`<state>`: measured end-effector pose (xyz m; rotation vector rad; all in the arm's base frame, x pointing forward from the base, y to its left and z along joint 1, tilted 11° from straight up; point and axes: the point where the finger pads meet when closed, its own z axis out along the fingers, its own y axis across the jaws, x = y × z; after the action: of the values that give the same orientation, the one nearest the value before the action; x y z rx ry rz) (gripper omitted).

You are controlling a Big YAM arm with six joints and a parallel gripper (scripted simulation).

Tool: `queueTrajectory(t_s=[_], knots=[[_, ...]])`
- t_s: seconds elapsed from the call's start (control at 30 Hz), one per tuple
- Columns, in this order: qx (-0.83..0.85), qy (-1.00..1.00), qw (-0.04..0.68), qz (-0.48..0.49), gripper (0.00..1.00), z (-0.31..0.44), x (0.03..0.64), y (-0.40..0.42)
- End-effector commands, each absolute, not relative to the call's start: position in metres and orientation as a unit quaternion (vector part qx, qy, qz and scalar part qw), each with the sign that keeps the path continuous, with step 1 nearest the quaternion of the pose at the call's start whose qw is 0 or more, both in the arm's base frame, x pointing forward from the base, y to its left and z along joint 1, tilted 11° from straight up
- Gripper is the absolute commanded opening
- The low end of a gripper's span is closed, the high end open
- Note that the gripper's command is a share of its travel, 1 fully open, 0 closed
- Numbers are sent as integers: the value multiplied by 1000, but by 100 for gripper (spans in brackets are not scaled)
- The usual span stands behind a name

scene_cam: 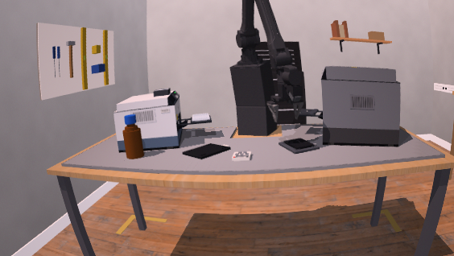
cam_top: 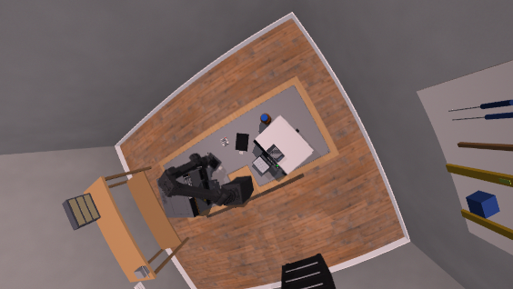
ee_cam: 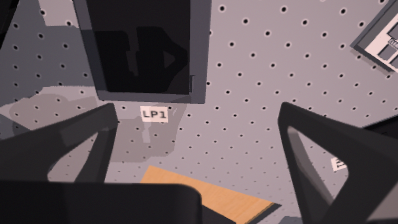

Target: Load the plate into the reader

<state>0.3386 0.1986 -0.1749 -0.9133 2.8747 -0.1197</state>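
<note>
Top view looks straight down from high, exterior faces the bench front, wrist hovers close above it.

Wooden bench with grey deck, carrying bottle, dispenser, reader, black lid

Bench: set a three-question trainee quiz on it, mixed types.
1. True or false: the jaws are closed on the dark tray.
2. The label beside that tray reads: A) N1 B) LP1 C) A1
3. Fill in: the brown bottle has a ____ cap.
Key: 1 false, they stand open and hold nothing; 2 B; 3 blue.
</note>
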Motion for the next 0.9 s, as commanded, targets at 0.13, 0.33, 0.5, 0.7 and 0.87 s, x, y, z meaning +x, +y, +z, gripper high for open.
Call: queueTrajectory(t_s=[0.13, 0.33, 0.5, 0.7, 0.87], knots=[[-314, 946, 68, -41, 100, -172, 350, 182], [-313, 946, 76, -37, 100, -164, 363, 156], [-319, 945, 67, -35, 100, -159, 365, 144], [-306, 950, 52, -35, 100, -166, 362, 124], [-303, 951, 56, -37, 100, -165, 365, 97]])
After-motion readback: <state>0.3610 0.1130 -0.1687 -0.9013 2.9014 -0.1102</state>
